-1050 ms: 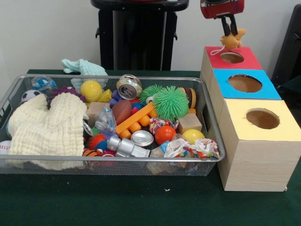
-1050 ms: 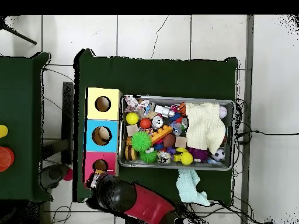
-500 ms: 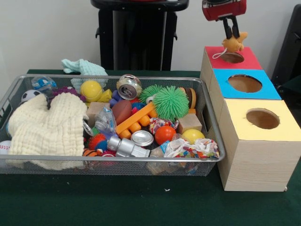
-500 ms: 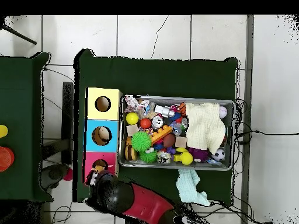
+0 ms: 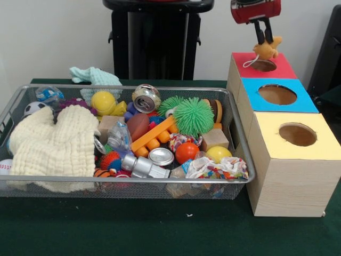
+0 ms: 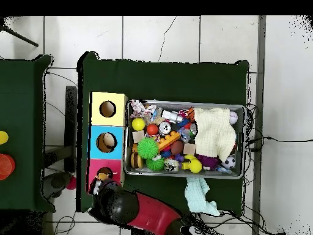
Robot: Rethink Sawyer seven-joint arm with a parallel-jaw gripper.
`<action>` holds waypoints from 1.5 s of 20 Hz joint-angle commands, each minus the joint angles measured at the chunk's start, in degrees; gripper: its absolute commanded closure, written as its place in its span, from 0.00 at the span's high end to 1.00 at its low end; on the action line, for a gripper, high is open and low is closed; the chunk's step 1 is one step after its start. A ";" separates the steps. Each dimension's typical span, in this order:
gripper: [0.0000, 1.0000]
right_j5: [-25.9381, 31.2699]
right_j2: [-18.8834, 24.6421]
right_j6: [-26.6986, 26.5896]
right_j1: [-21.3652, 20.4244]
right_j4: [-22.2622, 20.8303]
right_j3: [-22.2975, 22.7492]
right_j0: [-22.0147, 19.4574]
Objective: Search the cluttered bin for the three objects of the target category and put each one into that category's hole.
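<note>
Hanging at the top right of the front view, the gripper (image 5: 265, 38) has its two black fingers closed on a small orange plush toy (image 5: 265, 49), which dangles just above the hole in the red box (image 5: 277, 68); a white string loops off the toy toward the hole's left edge. Red box, blue box (image 5: 301, 96) and yellow box (image 5: 319, 140) stand in a touching row, each with one round hole on top. Wire bin (image 5: 242, 154) sits just beside the boxes on the green table (image 5: 160, 229), packed: cream cloth (image 5: 53, 144) at left, green spiky ball (image 5: 193, 116), crushed can (image 5: 146, 98), yellow duck (image 5: 104, 102), orange ball (image 5: 186, 152). Mint cloth (image 5: 93, 76) lies behind the bin. Overhead view: arm (image 6: 140, 211) reaches over the red box (image 6: 95, 168), orange toy (image 6: 102, 179) showing at the hole; fingers hidden under the arm here. Bin (image 6: 244, 110) is beside the box row; mint cloth (image 6: 198, 194) outside it
</note>
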 commanded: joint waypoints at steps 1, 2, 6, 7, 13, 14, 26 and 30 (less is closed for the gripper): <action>0.00 -4.86 3.15 16.49 3.03 -0.62 -5.30 -1.63; 0.00 -4.63 2.96 16.27 2.96 -0.57 -5.49 -1.60; 0.00 -4.98 2.65 16.10 3.03 -0.90 -5.35 -1.45; 0.00 -5.20 2.72 16.21 3.11 -1.02 -5.30 -1.50; 1.00 -5.74 2.24 15.49 3.13 -1.92 -5.60 -1.38; 1.00 -5.84 2.11 15.33 3.11 -2.06 -5.63 -1.34; 1.00 -3.46 -1.75 12.48 1.78 -1.86 -7.19 1.05; 1.00 -0.88 -4.01 10.59 0.57 -1.52 -8.16 2.34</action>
